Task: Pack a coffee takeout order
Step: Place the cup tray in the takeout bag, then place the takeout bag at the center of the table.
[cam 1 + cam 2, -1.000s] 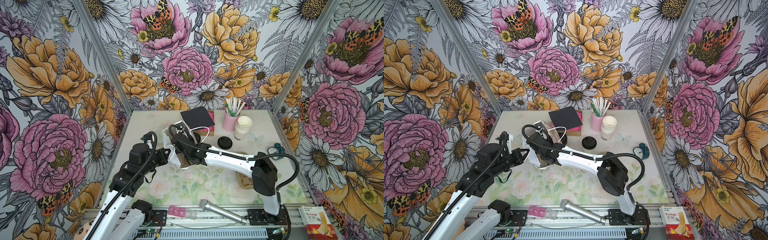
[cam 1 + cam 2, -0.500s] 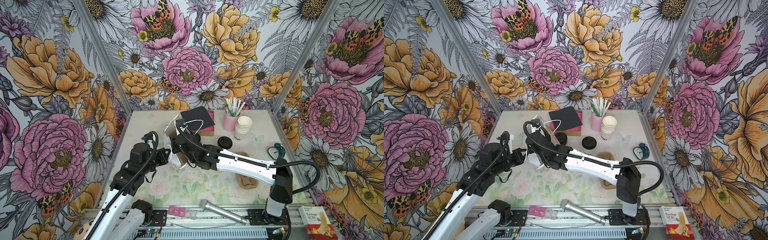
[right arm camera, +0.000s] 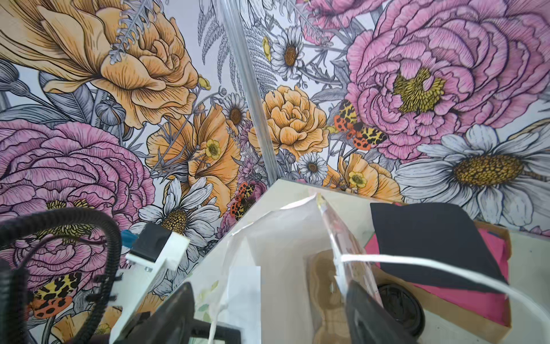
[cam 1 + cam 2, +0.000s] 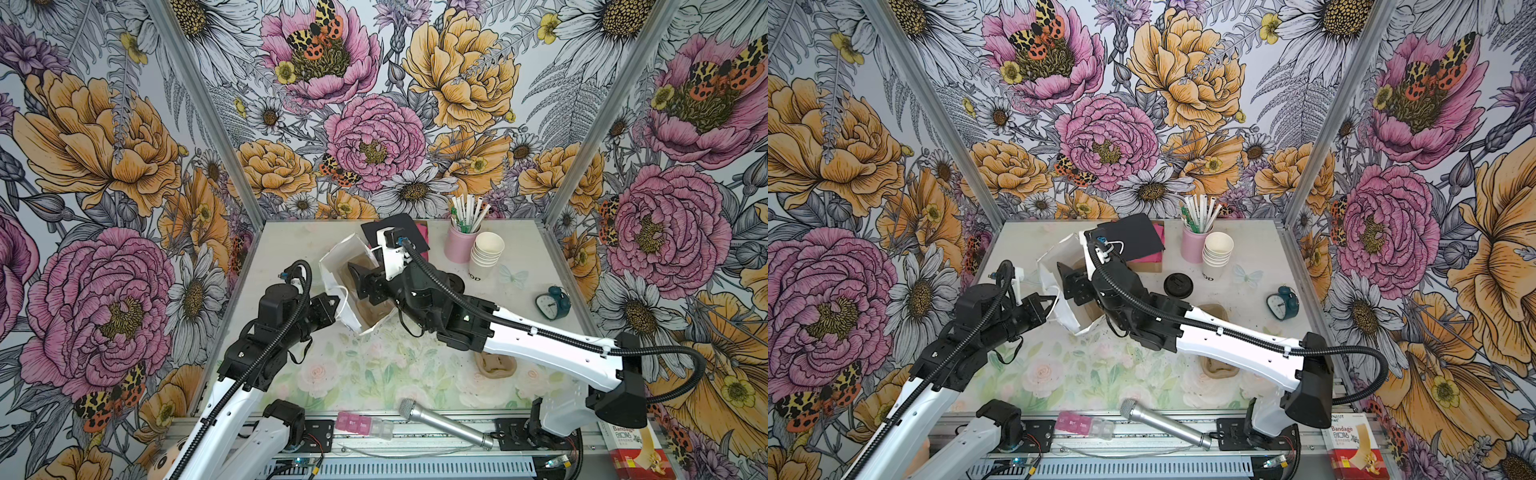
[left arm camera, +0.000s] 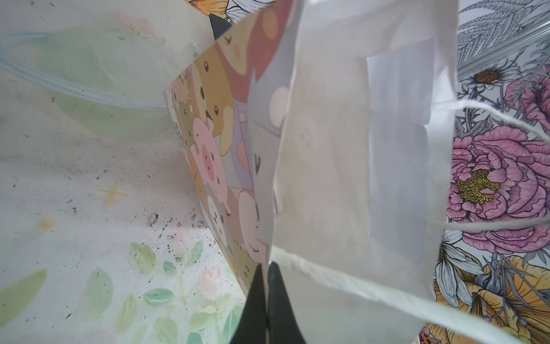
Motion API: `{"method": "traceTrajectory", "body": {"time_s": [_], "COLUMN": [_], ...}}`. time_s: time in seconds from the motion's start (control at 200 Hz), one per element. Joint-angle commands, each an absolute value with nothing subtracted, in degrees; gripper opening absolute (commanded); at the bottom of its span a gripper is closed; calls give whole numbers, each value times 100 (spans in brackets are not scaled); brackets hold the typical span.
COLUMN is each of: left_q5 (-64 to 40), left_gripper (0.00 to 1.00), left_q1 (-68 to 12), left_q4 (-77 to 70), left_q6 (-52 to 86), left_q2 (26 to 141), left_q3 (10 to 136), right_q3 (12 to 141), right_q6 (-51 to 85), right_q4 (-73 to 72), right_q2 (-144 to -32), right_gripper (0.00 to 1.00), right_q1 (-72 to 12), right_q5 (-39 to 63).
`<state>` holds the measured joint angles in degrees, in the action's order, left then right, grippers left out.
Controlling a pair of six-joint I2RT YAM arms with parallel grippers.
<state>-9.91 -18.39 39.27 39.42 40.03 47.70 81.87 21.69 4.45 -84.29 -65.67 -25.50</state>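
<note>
Lettered white paper cup, at the foot of the stack of lidless cups toward the table's far right. Only a strip of its wall shows, and whether it is nested under the stack or stands just before it cannot be told. Judged light, thin-walled and easily crushed, it is best taken across the wall below the rim, with a gentle closing. Black lid, flat on the table near the cup: stiff but shallow and probably slick, so a hold across its raised edge is the likely one. Black napkin, lying on the pink napkins in a cardboard tray at the back: limp and nearly weightless. A pinch at a free corner that overhangs the pink should lift it alone, whereas a pinch nearer the middle may bring a pink sheet along. None of the three shows inside the paper bag, which stands open and tilted between the arms, near the napkins; the bag itself is light and floppy. Left gripper, fingers pressed together on the bag's near edge, holds that side up. Right gripper, fingers spread wide at the bag's mouth, clamps nothing; the bag's printed wall runs just beside one finger. A pink pot of straws and a small alarm clock stand apart from the work.
</note>
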Motion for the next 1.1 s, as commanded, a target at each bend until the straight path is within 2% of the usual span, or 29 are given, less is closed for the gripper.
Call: {"method": "traceTrajectory", "body": {"time_s": [0.0, 0.23, 0.415, 0.74, 1.095], "left_q5": [-1109, -1918, -2512, -3227, -3236], "left_gripper": [0, 0, 0, 0, 0], "left_q1": [-1623, -1066, -646, -42, 0], "left_q4": [3972, 3974, 3964, 3964, 3968], "left_q6": [4713, 5709, 6242, 6506, 6478], "left_q2": [3966, 3871, 3721, 3343, 3173], "left_q3": [4982, 5211, 5046, 4626, 4189], "right_q3": [7988, 7747, 7694, 7368, 7216], "right_q6": [1721, 1672, 1826, 1871, 1323], "right_q4": [169, 845, 1822, 2905, 3562], "right_q2": [-8015, -7508, -7354, -7370, -7841], "right_gripper": [84, 87, 88, 89, 92], "right_q1": [-6553, -6121, -5484, -4173, -2940], "right_q5": [-2941, -3299, -3083, -1873, -591]}}
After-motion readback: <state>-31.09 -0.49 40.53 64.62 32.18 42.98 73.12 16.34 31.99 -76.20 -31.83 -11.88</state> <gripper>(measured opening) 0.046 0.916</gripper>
